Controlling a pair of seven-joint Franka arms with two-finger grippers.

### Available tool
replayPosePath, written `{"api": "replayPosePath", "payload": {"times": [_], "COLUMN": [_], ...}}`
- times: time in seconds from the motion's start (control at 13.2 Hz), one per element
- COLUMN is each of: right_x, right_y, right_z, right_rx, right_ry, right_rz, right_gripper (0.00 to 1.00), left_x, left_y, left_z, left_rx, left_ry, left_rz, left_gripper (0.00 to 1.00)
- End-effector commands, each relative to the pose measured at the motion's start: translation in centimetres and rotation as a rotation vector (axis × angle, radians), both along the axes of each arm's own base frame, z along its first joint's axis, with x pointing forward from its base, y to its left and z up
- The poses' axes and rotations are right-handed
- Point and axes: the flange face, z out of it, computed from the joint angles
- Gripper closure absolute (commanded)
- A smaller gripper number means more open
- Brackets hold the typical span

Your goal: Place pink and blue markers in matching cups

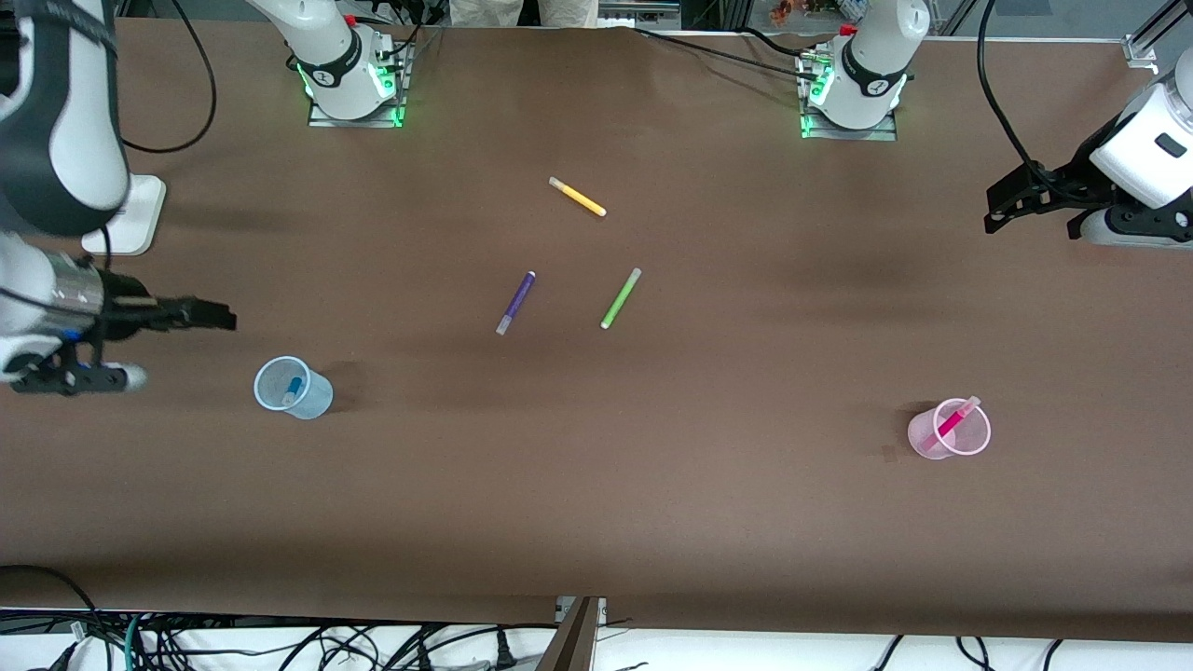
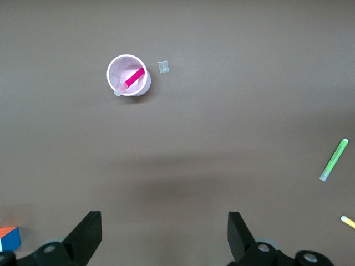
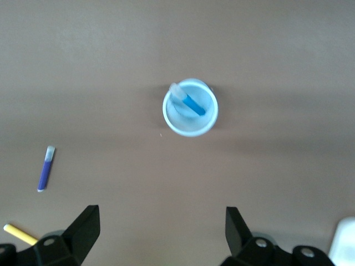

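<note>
Since the pink marker (image 1: 953, 424) already leans inside the pink cup (image 1: 969, 449) and the blue marker (image 1: 294, 388) inside the blue cup (image 1: 312, 403), the sorting looks finished. What remains, as I judge it, is to draw both arms back.

The pink marker stands tilted, its long axis slanting up from the cup floor, the pale cap resting on the rim and pointing toward the robots' bases and the left arm's end of the bench (image 1: 652, 522). The blue marker is tilted too, with only a short length showing above the cup wall; in the right wrist view its greyish cap (image 3: 176, 90) sits at the rim.

The pink cup stands near the left arm's end, the blue cup near the right arm's end, well apart.

The left end effector (image 1: 1002, 205) hangs over bare bench at its own end, fingers apart and empty. The right end effector (image 1: 219, 317) is high above the bench, well clear of the blue cup, fingers apart and empty. It can swing back freely, since it is already far above the cup.

Between the cups, farther from the camera, lie a purple pen (image 1: 515, 302), a green pen (image 1: 621, 298) and a yellow pen (image 1: 577, 197), none needing a move.
</note>
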Motion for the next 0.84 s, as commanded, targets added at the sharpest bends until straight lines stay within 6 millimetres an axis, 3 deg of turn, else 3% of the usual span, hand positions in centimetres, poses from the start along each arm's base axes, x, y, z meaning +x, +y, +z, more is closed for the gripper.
{"api": "replayPosePath", "payload": {"times": [0.0,0.23,0.38,0.76], "right_x": [-5.6,-8.0,-8.8,-9.7], "right_y": [-0.8,-2.2,-2.9,-4.3], "right_z": [3.8,7.7,9.3,10.1], "right_rx": [-0.014,-0.106,-0.111,-0.097], "right_ry": [-0.021,-0.08,-0.108,-0.063], "right_rz": [-0.019,-0.004,-0.016,-0.053], "right_gripper": [0.0,0.0,0.0,0.0], "left_x": [-0.9,-1.7,-2.0,-1.9], "left_y": [0.1,0.9,0.7,1.0], "left_z": [0.4,1.7,0.2,-0.1], "left_rx": [-0.018,-0.024,-0.022,-0.019], "left_ry": [-0.005,-0.027,0.031,0.048], "left_rz": [-0.023,-0.011,-0.031,-0.025], "left_gripper": [0.0,0.0,0.0,0.0]}}
